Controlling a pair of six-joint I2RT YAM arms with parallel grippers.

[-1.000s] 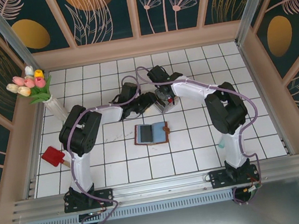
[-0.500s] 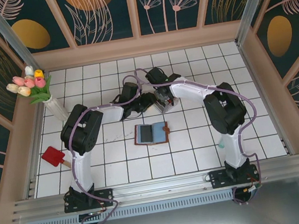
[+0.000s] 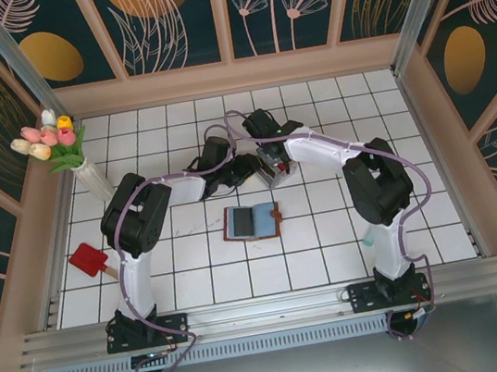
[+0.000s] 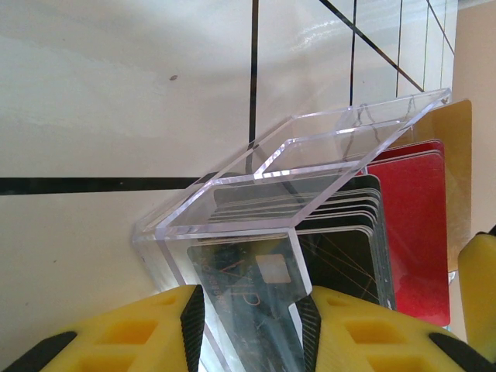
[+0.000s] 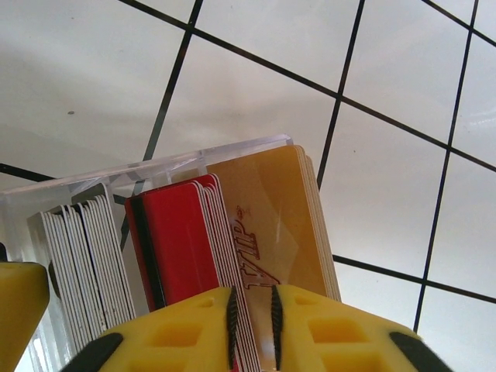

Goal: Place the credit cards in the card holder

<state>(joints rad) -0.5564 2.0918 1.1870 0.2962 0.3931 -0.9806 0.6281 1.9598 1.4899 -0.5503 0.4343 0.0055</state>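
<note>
White tiled table (image 3: 333, 248): left fingers (image 4: 147, 333) clamp clear tray (image 4: 256, 186), right fingers (image 5: 178, 333) parted over tan cards (image 5: 271, 209), open wallet (image 3: 252, 221) nearby.

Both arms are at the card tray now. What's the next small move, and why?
Probably finish closing the right gripper and lift straight up: its fingers straddle the gold card beside the red cards, while the left gripper brackets the clear tray wall to steady it. The card holder lies open nearby.

Slanted "VIP" lettering on face of tan-gold card (image 5: 277, 213), lower centre of right wrist frame, bottom partly hidden. No other legible text.
</note>
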